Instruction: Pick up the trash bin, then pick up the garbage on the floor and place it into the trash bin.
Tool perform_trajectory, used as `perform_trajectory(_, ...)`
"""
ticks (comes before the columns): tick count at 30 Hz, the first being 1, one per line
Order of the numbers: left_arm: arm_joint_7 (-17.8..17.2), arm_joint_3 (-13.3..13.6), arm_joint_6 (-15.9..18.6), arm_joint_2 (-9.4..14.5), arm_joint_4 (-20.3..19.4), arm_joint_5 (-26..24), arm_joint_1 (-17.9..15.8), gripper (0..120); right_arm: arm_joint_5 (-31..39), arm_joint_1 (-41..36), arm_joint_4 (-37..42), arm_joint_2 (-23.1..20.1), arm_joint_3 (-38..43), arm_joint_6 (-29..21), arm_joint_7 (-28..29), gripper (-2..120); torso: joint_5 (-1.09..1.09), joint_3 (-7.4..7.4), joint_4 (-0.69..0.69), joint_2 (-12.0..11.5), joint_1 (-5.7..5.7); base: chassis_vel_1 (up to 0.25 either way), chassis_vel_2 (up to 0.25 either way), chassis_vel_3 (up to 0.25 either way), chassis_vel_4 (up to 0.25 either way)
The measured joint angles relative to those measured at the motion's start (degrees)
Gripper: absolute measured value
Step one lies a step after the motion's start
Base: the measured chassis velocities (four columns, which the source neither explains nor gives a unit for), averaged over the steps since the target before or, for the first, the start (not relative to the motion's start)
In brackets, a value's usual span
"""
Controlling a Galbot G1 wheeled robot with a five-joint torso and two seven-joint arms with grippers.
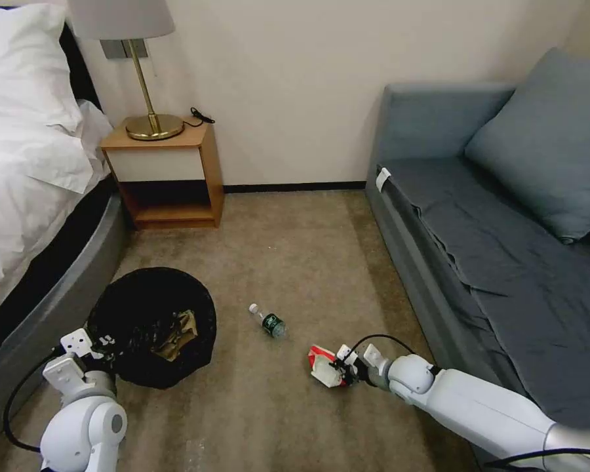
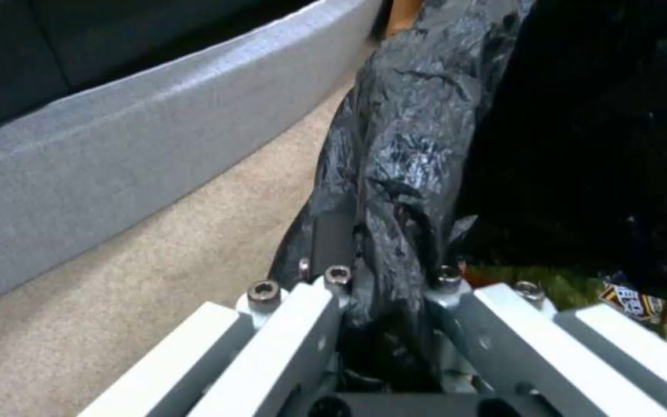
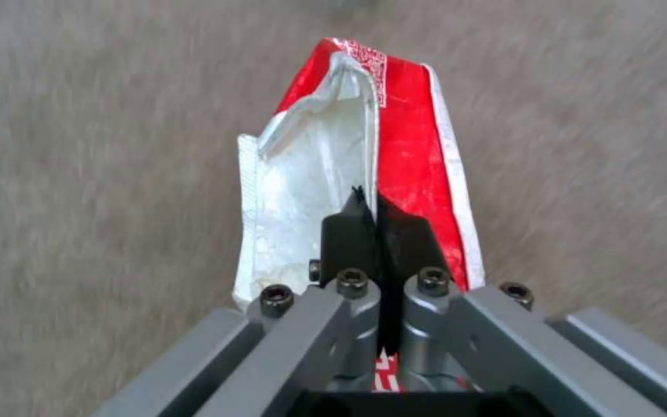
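Right hand pinches red-and-white wrapper; left hand clamps trash bin

No print can be read; the red-and-white wrapper bears only an illegible code patch.

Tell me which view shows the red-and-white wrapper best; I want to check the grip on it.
The right wrist view: the red-and-white wrapper is seen close up, pinched between the right gripper's fingers. The head view shows it small, at that gripper's tip above the carpet. The left wrist view looks at the trash bin held by the left gripper.
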Motion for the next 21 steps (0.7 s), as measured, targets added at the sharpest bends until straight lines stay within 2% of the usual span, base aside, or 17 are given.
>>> perform_trajectory(8, -0.03, 0.47, 0.15, 0.06, 0.48, 0.15, -0.29, 2, 4.26, -0.07, 9.32, -1.91, 8.24, 1.26, 1.45, 0, 0.00, 0.00, -0.01, 0.00, 0.00, 0.000, 0.000, 0.000, 0.000)
perform_trajectory(12, -0.03, 1.07, 0.16, 0.11, 0.53, 0.27, -0.21, 2, 11.39, 3.10, 22.78, -2.35, 11.67, 0.95, 6.71, 0, -0.01, 0.00, -0.01, 0.00, 0.00, 0.000, 0.000, 0.000, 0.000)
perform_trajectory(13, -0.03, 1.07, 0.16, 0.11, 0.53, 0.27, -0.21, 2, 11.39, 3.10, 22.78, -2.35, 11.67, 0.95, 6.71, 0, -0.01, 0.00, -0.01, 0.00, 0.00, 0.000, 0.000, 0.000, 0.000)
perform_trajectory(16, -0.04, 1.79, 0.17, 0.03, 0.54, 0.52, -0.20, 2, 18.22, 7.00, 31.42, -0.12, 8.78, 0.59, 13.16, 0, 0.00, 0.00, 0.00, 0.00, 0.00, 0.000, 0.000, 0.000, 0.000)
perform_trajectory(17, -0.04, 1.79, 0.17, 0.03, 0.54, 0.52, -0.20, 2, 18.22, 7.00, 31.42, -0.12, 8.78, 0.59, 13.16, 0, 0.00, 0.00, 0.00, 0.00, 0.00, 0.000, 0.000, 0.000, 0.000)
perform_trajectory(19, -0.05, 2.33, 0.24, -0.11, 0.45, 0.62, -0.14, 2, 20.84, 9.49, 33.97, 2.25, 5.25, 0.67, 16.73, 0, -0.03, 0.00, 0.00, 0.00, 0.00, 0.000, 0.000, 0.000, 0.000)
perform_trajectory(21, -0.05, 3.04, 0.37, -0.32, 0.16, 0.72, 0.06, 2, 22.33, 12.13, 34.75, 6.65, 0.25, 1.23, 20.61, 0, -0.02, -0.01, 0.00, 0.00, 0.00, 0.000, 0.000, 0.000, 0.000)
